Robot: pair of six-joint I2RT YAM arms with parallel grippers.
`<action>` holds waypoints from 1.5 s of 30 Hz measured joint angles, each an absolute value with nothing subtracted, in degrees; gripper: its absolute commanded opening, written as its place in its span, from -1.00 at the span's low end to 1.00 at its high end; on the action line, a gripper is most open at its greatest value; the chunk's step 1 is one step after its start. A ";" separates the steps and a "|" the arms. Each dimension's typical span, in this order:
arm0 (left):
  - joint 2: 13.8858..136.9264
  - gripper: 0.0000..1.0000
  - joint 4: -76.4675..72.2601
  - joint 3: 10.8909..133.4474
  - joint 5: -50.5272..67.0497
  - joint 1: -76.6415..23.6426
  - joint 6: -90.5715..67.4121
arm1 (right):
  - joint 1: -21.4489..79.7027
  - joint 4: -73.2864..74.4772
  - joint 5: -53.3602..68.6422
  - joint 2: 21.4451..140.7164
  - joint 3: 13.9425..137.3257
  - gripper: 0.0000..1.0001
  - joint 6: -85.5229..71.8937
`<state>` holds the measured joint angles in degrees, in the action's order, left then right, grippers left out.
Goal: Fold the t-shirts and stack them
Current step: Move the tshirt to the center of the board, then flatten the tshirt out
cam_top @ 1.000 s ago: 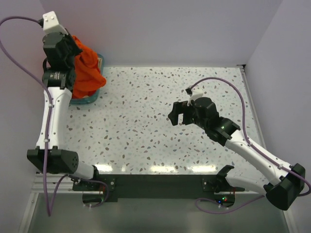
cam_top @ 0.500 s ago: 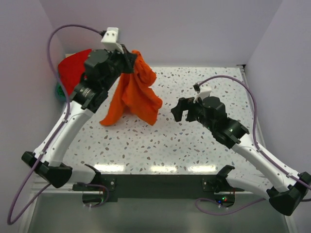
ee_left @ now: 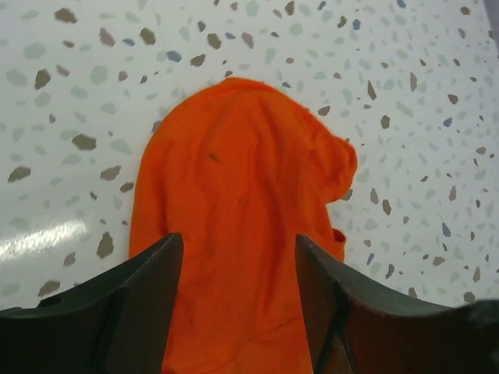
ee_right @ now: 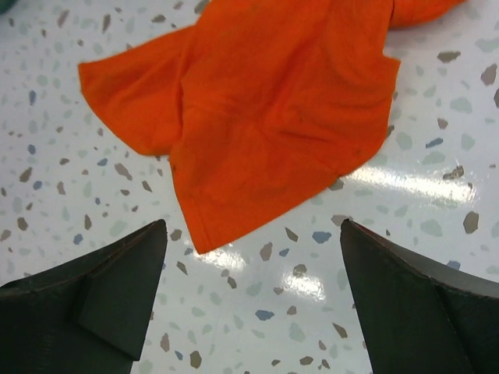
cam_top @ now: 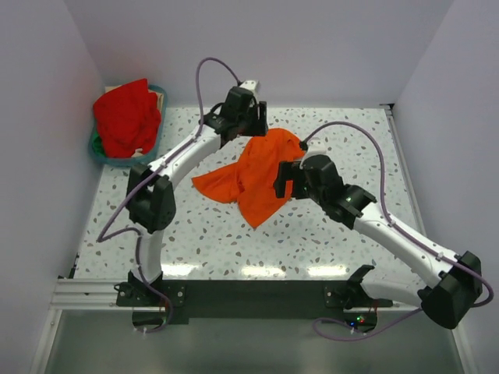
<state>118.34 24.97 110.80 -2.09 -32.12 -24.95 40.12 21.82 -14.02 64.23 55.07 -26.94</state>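
The orange t-shirt (cam_top: 253, 175) lies crumpled in the middle of the table (cam_top: 351, 132). Its long axis runs from a bunched end at upper centre down to a corner pointing to the lower centre, and a flap spreads left. The left gripper (cam_top: 251, 125) hangs over the bunched end, jaws apart and empty. The right gripper (cam_top: 282, 181) sits at the shirt's right edge, spread wide and gripping nothing. In the upper left, a basket (cam_top: 156, 140) holds a red garment (cam_top: 125, 117).
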 measured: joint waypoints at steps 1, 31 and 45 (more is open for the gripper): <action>115.77 0.34 24.23 106.08 -3.27 -31.86 -25.74 | 40.12 21.96 -14.02 64.84 54.13 0.88 -27.49; 98.21 0.15 9.63 53.56 -9.17 -18.90 -39.31 | 50.35 11.33 -22.70 100.53 56.84 0.61 -33.56; 100.53 -1.00 10.04 56.03 -12.47 -18.90 -39.66 | 50.59 16.49 -27.75 99.35 56.18 -1.00 -31.86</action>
<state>100.53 10.04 56.03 -12.47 -18.90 -39.66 50.59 16.49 -27.75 99.35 56.18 -31.86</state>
